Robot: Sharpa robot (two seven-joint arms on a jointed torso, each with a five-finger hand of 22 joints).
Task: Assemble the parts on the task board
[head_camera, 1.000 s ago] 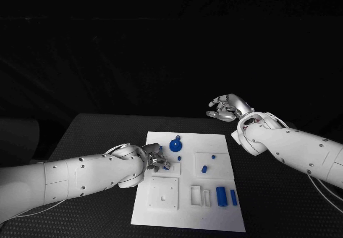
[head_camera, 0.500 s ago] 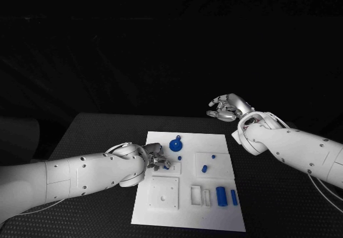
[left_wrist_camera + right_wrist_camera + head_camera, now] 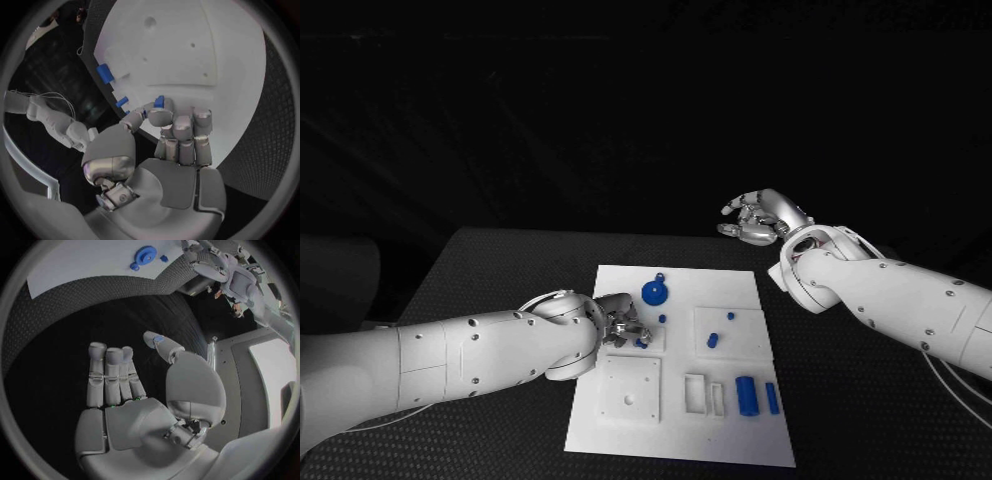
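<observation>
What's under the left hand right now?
The left hand pinches a small blue part at its fingertips, over the task board. In the left wrist view, white board lies beneath. What the part goes into is covered by the fingers.

Parts (image 3: 747, 395) on the task board (image 3: 625, 420), table (image 3: 488, 270) beneath.

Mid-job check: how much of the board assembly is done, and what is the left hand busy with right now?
Hard to call anything finished. The blue round part sits near the far end of the task board. In hand: the left hand pinches a small blue part over the board. Left: two blue cylinders lie loose at the near end. The right hand hovers off the board, holding nothing.
</observation>
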